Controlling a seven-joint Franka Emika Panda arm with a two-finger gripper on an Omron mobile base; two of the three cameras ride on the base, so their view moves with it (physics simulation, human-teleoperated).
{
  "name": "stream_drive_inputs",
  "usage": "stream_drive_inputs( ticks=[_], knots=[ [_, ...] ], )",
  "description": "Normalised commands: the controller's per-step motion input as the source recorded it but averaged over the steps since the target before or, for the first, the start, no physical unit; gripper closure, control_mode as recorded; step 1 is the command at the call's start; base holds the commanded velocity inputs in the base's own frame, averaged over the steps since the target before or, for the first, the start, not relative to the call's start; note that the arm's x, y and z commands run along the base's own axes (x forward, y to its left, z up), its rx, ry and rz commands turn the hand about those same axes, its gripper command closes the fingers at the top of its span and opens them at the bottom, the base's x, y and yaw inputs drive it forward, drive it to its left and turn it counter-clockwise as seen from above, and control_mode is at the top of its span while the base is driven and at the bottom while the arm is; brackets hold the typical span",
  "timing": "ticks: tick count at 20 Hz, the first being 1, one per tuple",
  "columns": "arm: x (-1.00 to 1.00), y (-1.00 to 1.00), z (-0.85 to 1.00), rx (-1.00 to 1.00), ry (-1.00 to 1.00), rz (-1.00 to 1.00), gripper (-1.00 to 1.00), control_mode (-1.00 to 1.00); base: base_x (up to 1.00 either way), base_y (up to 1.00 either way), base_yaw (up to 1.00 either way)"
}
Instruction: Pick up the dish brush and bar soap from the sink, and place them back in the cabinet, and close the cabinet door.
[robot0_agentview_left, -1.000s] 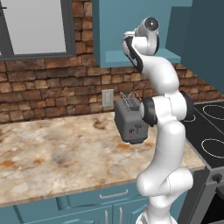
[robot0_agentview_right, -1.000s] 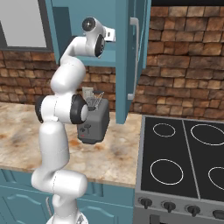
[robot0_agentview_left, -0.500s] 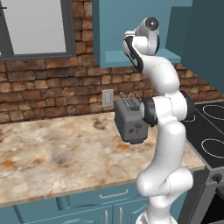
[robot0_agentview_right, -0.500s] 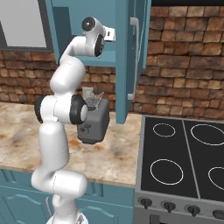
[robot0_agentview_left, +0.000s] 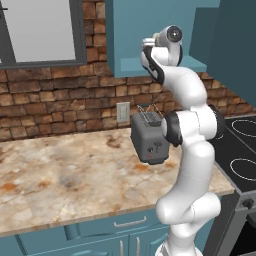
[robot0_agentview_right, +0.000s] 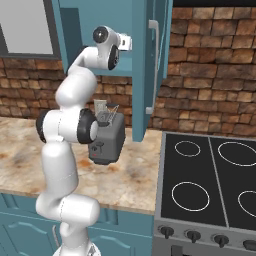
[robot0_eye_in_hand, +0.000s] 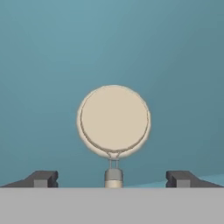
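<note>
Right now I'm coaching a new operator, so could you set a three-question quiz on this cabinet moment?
1. True or false: the hand is shut on the dish brush.
2. What sits on the counter beside the arm? A) kettle B) toaster C) bowl
3. Fill in: the cabinet door stands ____.

Key: 1 false, its fingers stand apart, clear of the handle; 2 B, the toaster; 3 open.

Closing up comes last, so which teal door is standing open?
The wall cabinet door, the tall panel with the long silver handle, is swung out beside the stove. The low cupboard doors under the counter sit flush and shut.
</note>
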Motion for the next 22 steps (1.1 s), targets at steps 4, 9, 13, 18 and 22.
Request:
stream_drive_inputs(
  ticks=[4,9,13,18,22],
  knots=[
    [0.00,0.00,-0.21,0.00,-0.15,0.00,-1.00,-1.00,0.00,0.00,0.00],
    [-0.18,0.00,-0.02,0.00,-0.08,0.00,-1.00,-1.00,0.00,0.00,0.00],
    [-0.35,0.00,0.00,0.00,-0.05,0.00,-1.00,-1.00,0.00,0.00,0.00],
    [-0.43,0.00,0.12,0.00,-0.02,0.00,-1.00,-1.00,0.00,0.00,0.00],
    [-0.49,0.00,0.26,0.00,0.00,0.00,-1.00,-1.00,0.00,0.00,0.00]
  ],
)
